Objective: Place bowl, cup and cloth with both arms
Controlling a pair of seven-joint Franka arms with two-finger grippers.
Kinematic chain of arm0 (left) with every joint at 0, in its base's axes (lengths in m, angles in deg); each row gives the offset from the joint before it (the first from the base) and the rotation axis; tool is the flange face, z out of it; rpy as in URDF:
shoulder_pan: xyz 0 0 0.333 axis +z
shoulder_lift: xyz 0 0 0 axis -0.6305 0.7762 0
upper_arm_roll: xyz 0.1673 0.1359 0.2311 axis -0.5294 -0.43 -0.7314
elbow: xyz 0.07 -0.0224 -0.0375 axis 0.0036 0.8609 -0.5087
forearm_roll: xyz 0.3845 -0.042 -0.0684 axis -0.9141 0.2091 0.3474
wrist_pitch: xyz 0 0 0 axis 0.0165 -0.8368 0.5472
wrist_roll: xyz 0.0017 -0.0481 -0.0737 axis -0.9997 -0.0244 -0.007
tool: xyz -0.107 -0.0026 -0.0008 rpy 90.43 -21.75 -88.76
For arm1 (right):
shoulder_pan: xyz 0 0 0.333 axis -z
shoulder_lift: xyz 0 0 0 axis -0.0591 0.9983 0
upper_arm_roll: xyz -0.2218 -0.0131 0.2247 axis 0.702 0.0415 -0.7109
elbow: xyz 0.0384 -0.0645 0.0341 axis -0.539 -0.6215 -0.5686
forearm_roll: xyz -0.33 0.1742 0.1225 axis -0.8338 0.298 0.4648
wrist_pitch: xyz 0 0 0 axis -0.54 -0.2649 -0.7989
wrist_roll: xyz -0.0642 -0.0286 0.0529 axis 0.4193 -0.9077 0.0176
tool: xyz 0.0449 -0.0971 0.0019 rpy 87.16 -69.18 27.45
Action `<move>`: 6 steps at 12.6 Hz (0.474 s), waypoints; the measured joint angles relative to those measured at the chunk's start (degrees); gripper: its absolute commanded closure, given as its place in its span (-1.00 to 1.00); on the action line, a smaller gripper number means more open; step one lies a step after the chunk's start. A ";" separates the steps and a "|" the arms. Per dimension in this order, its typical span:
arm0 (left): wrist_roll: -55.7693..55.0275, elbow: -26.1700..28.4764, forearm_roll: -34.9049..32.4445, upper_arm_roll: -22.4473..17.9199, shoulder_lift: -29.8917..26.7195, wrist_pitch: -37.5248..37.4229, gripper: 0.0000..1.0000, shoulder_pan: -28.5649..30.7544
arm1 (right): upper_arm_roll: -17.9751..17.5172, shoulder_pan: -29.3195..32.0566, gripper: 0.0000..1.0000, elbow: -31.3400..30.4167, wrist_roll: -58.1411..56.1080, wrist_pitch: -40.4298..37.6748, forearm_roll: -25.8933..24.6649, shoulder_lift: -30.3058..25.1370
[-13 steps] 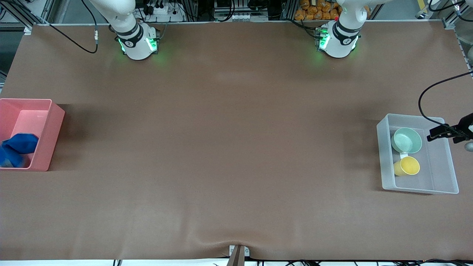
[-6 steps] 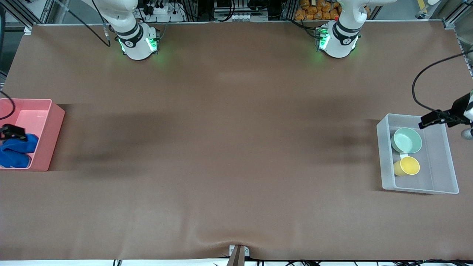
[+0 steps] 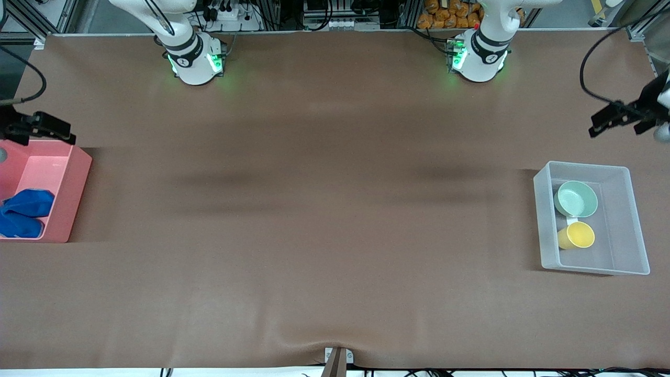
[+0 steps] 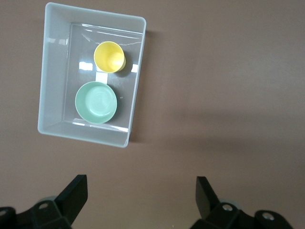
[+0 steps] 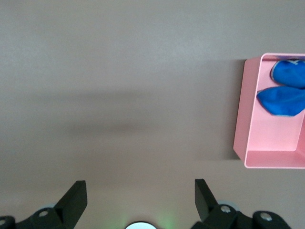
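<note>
Bowl (image 3: 576, 199) and cup (image 3: 577, 235) in clear bin (image 3: 626, 230), cloth (image 3: 23, 213) in pink bin (image 3: 73, 188) — left end effector (image 3: 612, 120) and right end effector (image 3: 44, 128) both released, empty, over counter (image 3: 324, 209).

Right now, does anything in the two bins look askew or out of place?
No: the cup stands upright in the clear bin, beside the upright bowl. The cloth sits crumpled in the pink bin.

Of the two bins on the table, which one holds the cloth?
The pink bin at the right arm's end of the table holds the blue cloth. The clear bin at the left arm's end holds the green bowl and yellow cup instead.
</note>
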 measured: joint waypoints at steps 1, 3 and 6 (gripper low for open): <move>0.06 -0.24 -0.05 0.00 -0.50 -0.03 -1.00 -0.01 | 0.28 0.02 -1.00 -1.54 0.02 0.08 0.03 -0.92; 0.16 -3.41 -0.06 0.04 2.42 0.41 -1.00 -0.36 | 0.75 0.24 -1.00 -2.92 0.02 0.64 0.05 -1.45; 0.19 -11.74 -0.06 0.07 9.91 0.08 -1.00 -0.98 | 0.86 0.26 -1.00 -3.22 0.02 0.97 0.45 -1.53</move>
